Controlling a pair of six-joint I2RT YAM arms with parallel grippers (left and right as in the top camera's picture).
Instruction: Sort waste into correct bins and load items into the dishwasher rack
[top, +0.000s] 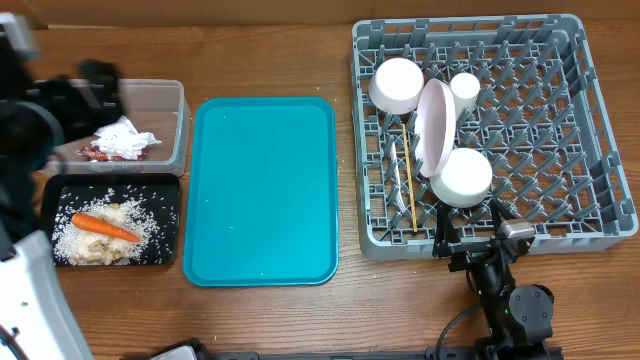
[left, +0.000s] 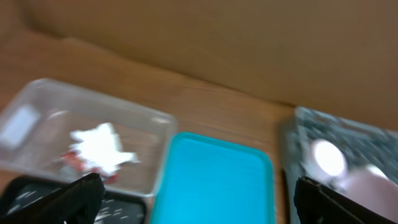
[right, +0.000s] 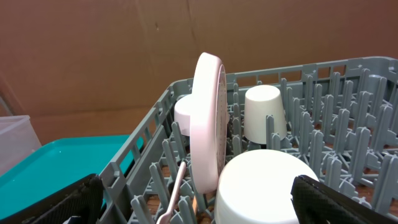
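Crate (top: 560, 130) of grey lattice plastic with upright pegs holds pink plate (top: 436, 125) on edge, round white bowl (top: 465, 177) and cup (top: 464, 88). Clear tub (top: 183, 120) contains crumpled napkin (top: 125, 138); shallow black tray (top: 160, 195) holds rice grains (top: 145, 215) and orange carrot (top: 105, 227). Left gripper (left: 199, 193) and right gripper (top: 468, 235) gape wide, empty.

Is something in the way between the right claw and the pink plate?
Yes. The white bowl sits in the dishwasher rack, right between the open right gripper and the upright pink plate.
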